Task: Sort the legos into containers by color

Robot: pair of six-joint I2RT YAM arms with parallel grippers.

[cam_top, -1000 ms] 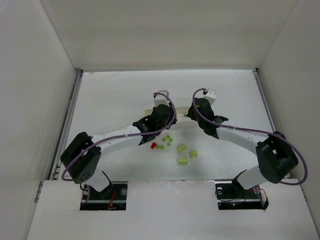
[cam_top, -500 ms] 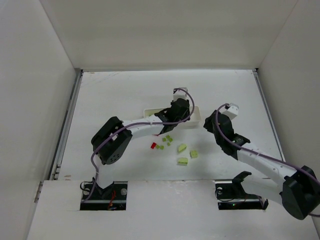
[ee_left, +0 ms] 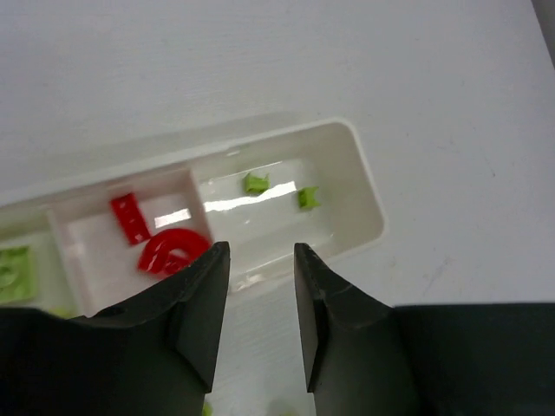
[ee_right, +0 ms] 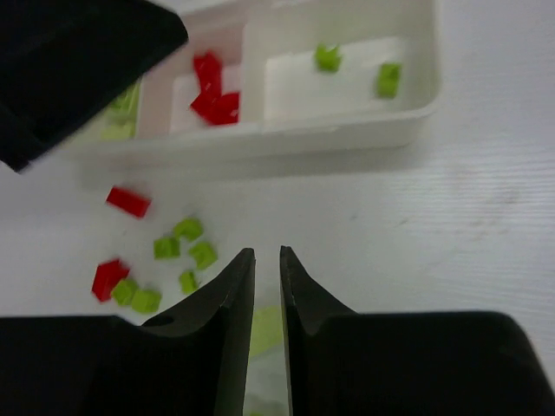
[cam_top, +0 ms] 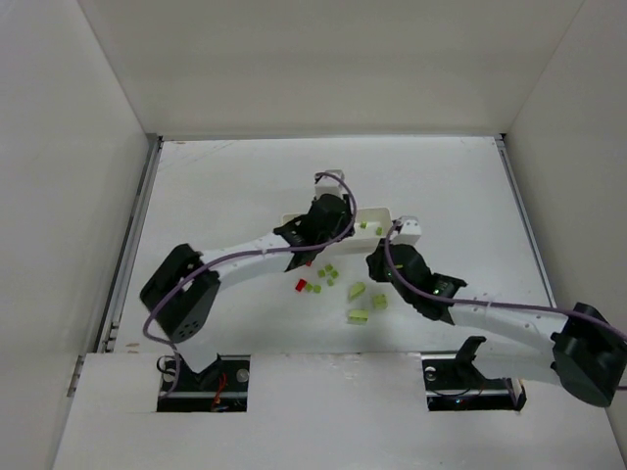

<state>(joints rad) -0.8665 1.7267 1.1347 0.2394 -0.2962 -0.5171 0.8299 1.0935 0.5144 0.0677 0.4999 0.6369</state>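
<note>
The white tray (ee_left: 368, 186) holds the three containers. Its right one has two green legos (ee_left: 255, 182), the middle one red legos (ee_left: 130, 217), and the left one a green piece (ee_left: 13, 273). My left gripper (ee_left: 257, 251) hovers open and empty at the tray's near wall. Loose green legos (cam_top: 328, 272) and a red lego (cam_top: 301, 285) lie in front of the tray. My right gripper (ee_right: 266, 253) is slightly open low over them. A blurred green lego (ee_right: 264, 329) shows through the slit behind its tips; I cannot tell whether they touch it.
White walls close in the table on the left, right and back. The left arm's black wrist (ee_right: 78, 61) hangs over the tray's left end. Bigger green bricks (cam_top: 359, 315) lie nearest the arm bases.
The right arm left the tray, swung out right, then came in over the loose bricks while its jaws closed. The left gripper shifted along the tray and its jaws opened a little.
</note>
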